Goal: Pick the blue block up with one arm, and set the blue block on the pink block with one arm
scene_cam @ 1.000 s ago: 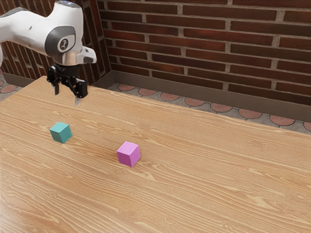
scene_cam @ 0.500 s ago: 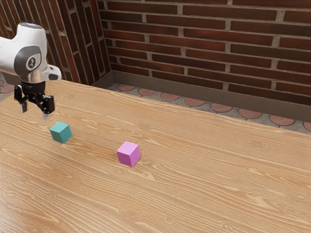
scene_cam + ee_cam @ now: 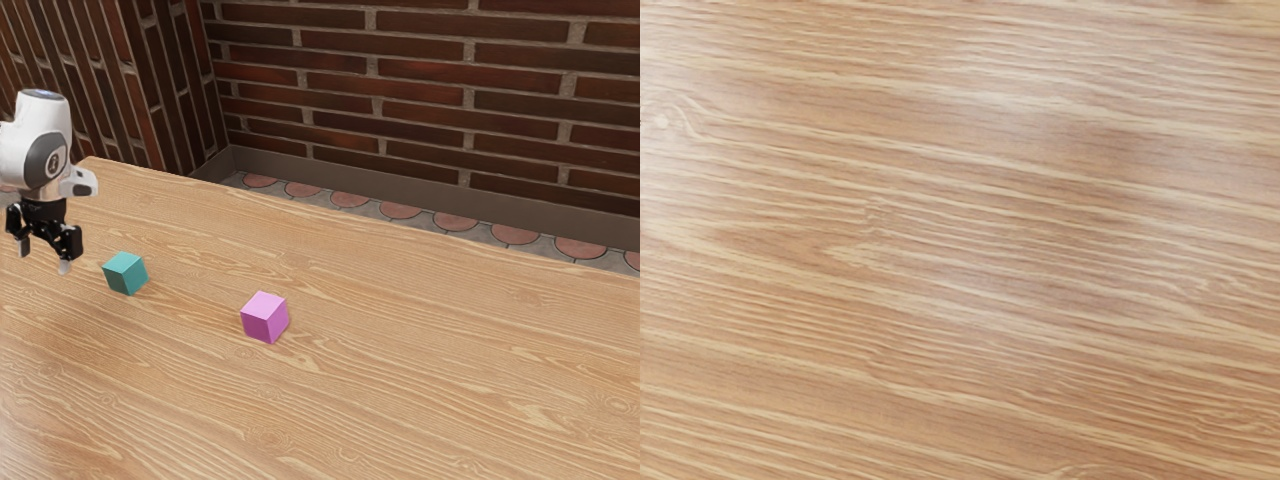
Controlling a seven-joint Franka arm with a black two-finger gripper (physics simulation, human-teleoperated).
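A teal-blue block (image 3: pixel 125 273) rests on the wooden table (image 3: pixel 400 330) toward the exterior view's left. The pink block (image 3: pixel 265 316) sits apart from it, further right and nearer the front. My gripper (image 3: pixel 43 255) hangs above the table at the far left of the exterior view, to the left of the blue block and a little above it. Its two black fingers (image 3: pixel 65 247) stand apart with nothing between them. The wrist view looks down on bare wood grain (image 3: pixel 960 240).
A red brick wall (image 3: pixel 420 90) runs behind the table and along the exterior view's left. A paved strip (image 3: pixel 450 215) lies between the table's far edge and the wall. Open wood spreads to the right of the pink block.
My arm has swung to the exterior view's left and lowered, from above and behind the blue block to its left side. Both blocks have stayed where they were.
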